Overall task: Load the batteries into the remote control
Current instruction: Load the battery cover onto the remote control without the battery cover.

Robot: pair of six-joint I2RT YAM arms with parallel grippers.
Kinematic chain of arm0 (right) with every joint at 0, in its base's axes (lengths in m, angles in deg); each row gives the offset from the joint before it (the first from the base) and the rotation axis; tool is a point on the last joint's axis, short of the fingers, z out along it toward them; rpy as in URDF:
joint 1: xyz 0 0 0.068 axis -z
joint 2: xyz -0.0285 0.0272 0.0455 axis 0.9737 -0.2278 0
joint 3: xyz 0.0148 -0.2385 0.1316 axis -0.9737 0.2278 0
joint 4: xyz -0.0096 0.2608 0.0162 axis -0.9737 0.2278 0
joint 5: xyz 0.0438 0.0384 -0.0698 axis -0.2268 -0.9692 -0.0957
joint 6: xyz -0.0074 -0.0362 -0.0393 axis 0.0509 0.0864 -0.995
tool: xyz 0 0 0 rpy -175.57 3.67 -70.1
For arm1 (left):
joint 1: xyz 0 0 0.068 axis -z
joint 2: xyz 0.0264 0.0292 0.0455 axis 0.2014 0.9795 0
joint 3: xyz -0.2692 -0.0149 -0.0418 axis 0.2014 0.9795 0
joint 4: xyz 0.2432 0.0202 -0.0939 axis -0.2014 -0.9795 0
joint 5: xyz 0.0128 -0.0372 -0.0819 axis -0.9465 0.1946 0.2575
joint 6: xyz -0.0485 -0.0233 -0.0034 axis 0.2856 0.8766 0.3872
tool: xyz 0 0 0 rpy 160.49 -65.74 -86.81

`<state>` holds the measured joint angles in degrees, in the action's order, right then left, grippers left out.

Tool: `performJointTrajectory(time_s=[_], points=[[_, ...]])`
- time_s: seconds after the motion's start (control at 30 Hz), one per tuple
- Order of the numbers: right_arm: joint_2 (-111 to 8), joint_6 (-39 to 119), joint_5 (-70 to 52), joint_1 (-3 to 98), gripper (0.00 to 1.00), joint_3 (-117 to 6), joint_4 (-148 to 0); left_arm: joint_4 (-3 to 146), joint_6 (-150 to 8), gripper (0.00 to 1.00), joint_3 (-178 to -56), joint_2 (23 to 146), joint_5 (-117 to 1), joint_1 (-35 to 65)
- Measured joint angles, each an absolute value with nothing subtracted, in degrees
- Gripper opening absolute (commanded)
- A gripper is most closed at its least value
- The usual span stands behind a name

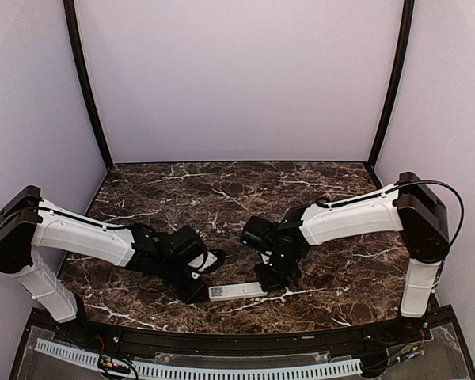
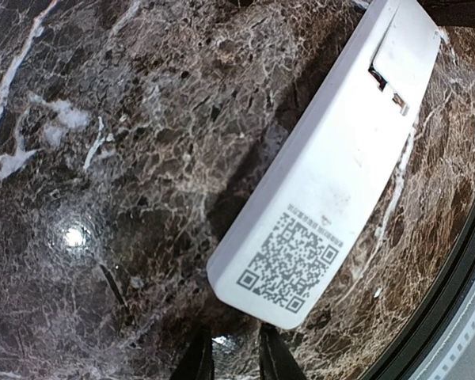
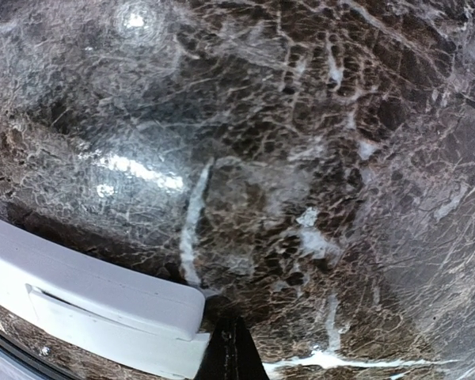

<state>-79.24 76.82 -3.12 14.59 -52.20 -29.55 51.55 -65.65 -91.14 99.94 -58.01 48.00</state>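
Remote control (image 1: 237,291) is lying face down near the table's (image 1: 356,277) front edge. Left gripper (image 2: 233,360) is sitting slightly open and empty at the QR end. Right gripper (image 3: 231,342) is pinched shut and empty beside the battery cover (image 2: 404,47). You should be bracing left and pushing the cover low.

— Where do you lose the slim white plastic remote control (image 2: 332,182)?
— Its far end runs off your left wrist view's upper right; the lower left edge crops it in the right wrist view.
— And the printed square code (image 1: 216,292)?
— From above, too small for you to read.
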Motion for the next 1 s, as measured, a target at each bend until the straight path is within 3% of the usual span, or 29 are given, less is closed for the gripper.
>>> performJointTrajectory(time_s=[0.67,1.0], points=[[-78.15,74.72,3.02,14.46,0.00,-52.90,-23.12,51.97,-66.24,0.20,-91.14,99.99,-57.49,48.00],[-70.95,67.51,-9.94,14.07,0.00,-51.98,-39.88,51.99,-66.24,0.20,-91.12,99.99,-57.36,48.00]])
